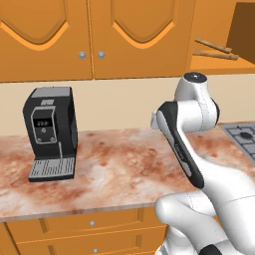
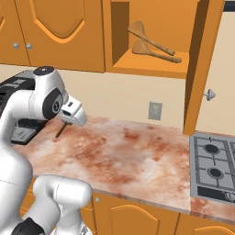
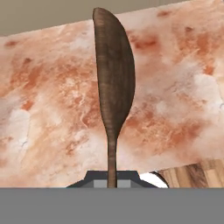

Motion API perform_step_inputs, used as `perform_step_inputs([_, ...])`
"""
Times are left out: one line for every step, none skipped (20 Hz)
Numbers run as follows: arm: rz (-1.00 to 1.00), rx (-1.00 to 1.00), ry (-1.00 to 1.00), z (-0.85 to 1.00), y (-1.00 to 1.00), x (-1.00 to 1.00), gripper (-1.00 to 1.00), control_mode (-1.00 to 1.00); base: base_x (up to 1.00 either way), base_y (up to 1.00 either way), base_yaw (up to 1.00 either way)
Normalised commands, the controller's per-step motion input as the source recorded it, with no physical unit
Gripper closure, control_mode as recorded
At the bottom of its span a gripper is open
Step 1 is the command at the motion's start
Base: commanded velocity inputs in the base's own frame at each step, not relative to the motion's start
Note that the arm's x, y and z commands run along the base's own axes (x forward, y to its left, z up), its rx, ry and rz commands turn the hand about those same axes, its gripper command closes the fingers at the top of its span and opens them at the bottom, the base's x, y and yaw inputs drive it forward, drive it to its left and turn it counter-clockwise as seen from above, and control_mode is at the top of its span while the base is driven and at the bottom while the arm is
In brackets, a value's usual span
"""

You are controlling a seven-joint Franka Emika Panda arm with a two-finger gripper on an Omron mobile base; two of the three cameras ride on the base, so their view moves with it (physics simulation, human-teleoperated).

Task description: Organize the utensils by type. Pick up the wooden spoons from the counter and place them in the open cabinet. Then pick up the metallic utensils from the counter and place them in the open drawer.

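Observation:
My gripper (image 2: 66, 122) hangs over the left part of the pink marbled counter (image 2: 137, 156), shut on a slim dark brown wooden spoon (image 2: 60, 131). In the hand view the spoon (image 3: 113, 83) rises from between the fingertips, bowl edge-on, above the counter (image 3: 52, 109). Two wooden spoons (image 2: 149, 46) lie on the shelf of the open cabinet (image 2: 151, 69); from the left base view the wooden spoons (image 1: 214, 51) are at the top right. The open drawer is out of view.
A black coffee machine (image 1: 51, 132) stands on the counter at the left, close behind the gripper. A gas hob (image 2: 213, 167) sits at the right end. The open cabinet door (image 2: 202, 69) juts out above the hob. Shut drawer fronts (image 1: 92, 222) run below the counter.

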Motion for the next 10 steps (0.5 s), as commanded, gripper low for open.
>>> perform_step_inputs([0.09,-0.06,0.00,0.18,0.00,-0.43,1.00,-1.00,0.00,0.00,0.00])
perform_step_inputs([0.09,-0.07,0.00,0.06,0.00,-0.55,1.00,-1.00,0.00,0.00,0.00])
perform_step_inputs([0.11,-0.06,-0.01,0.08,0.00,-0.51,1.00,-1.00,0.00,0.00,0.00])
perform_step_inputs([0.13,-0.07,-0.06,0.07,0.00,-0.51,1.00,-1.00,0.00,0.00,0.00])
perform_step_inputs([0.12,-0.06,-0.02,0.12,0.00,-0.41,1.00,-1.00,0.00,0.00,0.00])
perform_step_inputs([0.12,-0.05,0.00,0.21,0.00,-0.26,1.00,-1.00,0.00,0.00,0.00])
perform_step_inputs([0.13,-0.05,0.01,0.39,0.00,-0.16,1.00,-1.00,0.00,0.00,0.00])
perform_step_inputs([0.13,-0.06,0.08,0.34,0.00,0.00,1.00,-1.00,0.00,0.00,0.00])
perform_step_inputs([0.11,-0.05,0.03,0.29,0.00,0.00,1.00,-1.00,0.00,0.00,0.00])
perform_step_inputs([0.09,-0.05,0.00,0.29,0.00,-0.06,1.00,-1.00,0.00,0.00,0.00])
